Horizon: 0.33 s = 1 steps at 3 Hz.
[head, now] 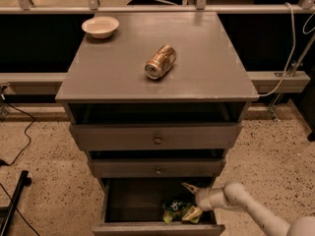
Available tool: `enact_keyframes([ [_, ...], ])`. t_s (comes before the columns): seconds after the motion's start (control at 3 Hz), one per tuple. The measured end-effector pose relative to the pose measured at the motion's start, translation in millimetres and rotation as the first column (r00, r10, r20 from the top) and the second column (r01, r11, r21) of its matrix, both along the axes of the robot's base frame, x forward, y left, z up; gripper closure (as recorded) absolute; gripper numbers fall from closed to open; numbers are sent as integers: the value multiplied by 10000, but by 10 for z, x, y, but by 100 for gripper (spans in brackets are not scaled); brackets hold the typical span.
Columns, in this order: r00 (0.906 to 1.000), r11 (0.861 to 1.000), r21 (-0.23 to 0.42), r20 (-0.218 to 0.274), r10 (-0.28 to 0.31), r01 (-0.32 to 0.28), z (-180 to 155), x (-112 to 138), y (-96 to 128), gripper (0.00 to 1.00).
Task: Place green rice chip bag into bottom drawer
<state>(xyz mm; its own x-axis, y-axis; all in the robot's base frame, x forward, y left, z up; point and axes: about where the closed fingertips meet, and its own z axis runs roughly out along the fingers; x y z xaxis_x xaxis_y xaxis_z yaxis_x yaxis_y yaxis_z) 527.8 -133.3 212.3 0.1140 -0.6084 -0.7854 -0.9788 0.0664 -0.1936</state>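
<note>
Found green rice chip bag point(173, 211) lying inside open bottom drawer point(147, 227) at lower centre of frame, gripper point(185, 201) just right with fingers spread; judged placed, only arm withdrawal left.

Grey cabinet top surface point(206, 58): white bowl point(100, 27) at the far left corner, gold-brown can point(160, 62) lying on its side near the middle, well apart from the bowl. Cabinet stands on speckled floor point(49, 181). Gripper point(191, 200) sits low right in the pulled-out bottom drawer point(133, 200), jaws spread, just beside the green rice chip bag point(174, 210).
</note>
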Motion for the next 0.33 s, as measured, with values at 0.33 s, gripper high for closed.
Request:
enact_keyframes([
  [0.33,10000,10000,0,0,0,0,0,0,0,0],
])
